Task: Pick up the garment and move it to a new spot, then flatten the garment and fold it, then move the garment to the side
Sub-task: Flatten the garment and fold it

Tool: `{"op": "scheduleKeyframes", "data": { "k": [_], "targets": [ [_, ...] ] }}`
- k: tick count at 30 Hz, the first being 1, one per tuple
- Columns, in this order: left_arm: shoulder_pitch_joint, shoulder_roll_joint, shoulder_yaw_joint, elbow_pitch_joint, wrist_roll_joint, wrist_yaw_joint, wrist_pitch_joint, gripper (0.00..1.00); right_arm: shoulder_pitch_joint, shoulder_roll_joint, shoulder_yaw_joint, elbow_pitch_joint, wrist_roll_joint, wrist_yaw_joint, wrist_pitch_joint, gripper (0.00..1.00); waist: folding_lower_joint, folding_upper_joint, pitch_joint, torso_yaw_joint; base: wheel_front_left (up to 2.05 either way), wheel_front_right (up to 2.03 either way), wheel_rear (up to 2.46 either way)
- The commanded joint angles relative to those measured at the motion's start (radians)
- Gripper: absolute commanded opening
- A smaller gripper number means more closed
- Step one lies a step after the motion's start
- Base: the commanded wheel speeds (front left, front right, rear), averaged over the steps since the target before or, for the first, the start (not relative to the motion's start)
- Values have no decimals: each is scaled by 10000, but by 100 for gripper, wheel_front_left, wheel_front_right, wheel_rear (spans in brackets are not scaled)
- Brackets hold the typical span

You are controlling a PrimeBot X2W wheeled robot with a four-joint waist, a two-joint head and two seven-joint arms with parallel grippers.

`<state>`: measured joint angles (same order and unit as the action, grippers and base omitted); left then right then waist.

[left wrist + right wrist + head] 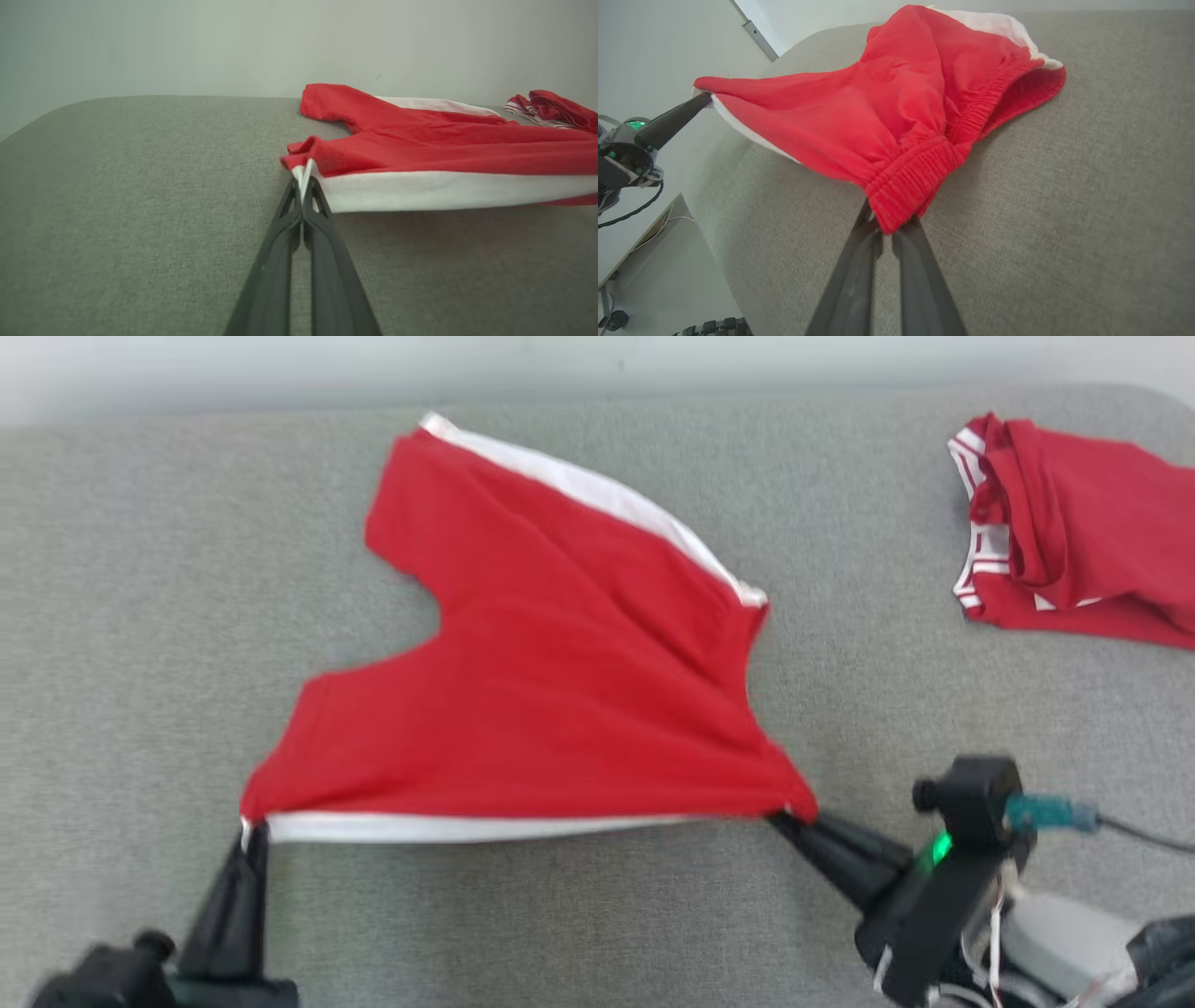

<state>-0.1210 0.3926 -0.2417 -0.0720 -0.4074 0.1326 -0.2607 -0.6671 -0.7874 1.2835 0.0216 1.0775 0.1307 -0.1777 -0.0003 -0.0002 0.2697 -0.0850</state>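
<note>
The left claw (250, 831) is pressed together on the white-striped hem corner of the red shorts (560, 691). Its own camera shows the two dark fingers (322, 224) closed flat with the white cloth pinched at their tips. The right claw (784, 817) pinches the gathered red waistband at its near corner, and in its wrist view the elastic bunches over the tips (887, 228).

The shorts are stretched between the two claws. Their near edge, a white stripe, runs taut from left to right and is raised off the grey cushion (140, 569), with a shadow under it in the left wrist view. The far half rests on the cushion.

The long axis lies across the robot. The waistband is at the right and the two legs point left, with the notch between them opening toward the left. The far leg lies up and away from the robot, and a second white stripe runs along its far edge.

Bare cushion lies wide to the left and in front of the claws. The far edge meets a pale wall (280, 373). In the right wrist view the cushion edge drops away below the left claw (691, 105). Another red garment (1074, 541) lies crumpled at the far right, well apart from the shorts.
</note>
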Motion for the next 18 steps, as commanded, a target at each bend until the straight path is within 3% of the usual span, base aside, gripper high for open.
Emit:
{"op": "scheduleKeyframes", "data": {
  "k": [1,8,18],
  "targets": [
    [342,-318,153,-55,-27,-14,-59,0,226,-63,-22,32,31,0,-127,0,3,2,-300,158,0,0,0],
    [1416,-955,532,296,711,-243,-59,0,1674,-108,-19,-222,-46,0,206,0,3,2,-666,398,0,0,0],
    [1141,-1080,1424,605,1325,-873,-60,0,2079,309,-372,-533,-19,0,162,0,3,2,-692,189,0,0,0]
  ]
}}
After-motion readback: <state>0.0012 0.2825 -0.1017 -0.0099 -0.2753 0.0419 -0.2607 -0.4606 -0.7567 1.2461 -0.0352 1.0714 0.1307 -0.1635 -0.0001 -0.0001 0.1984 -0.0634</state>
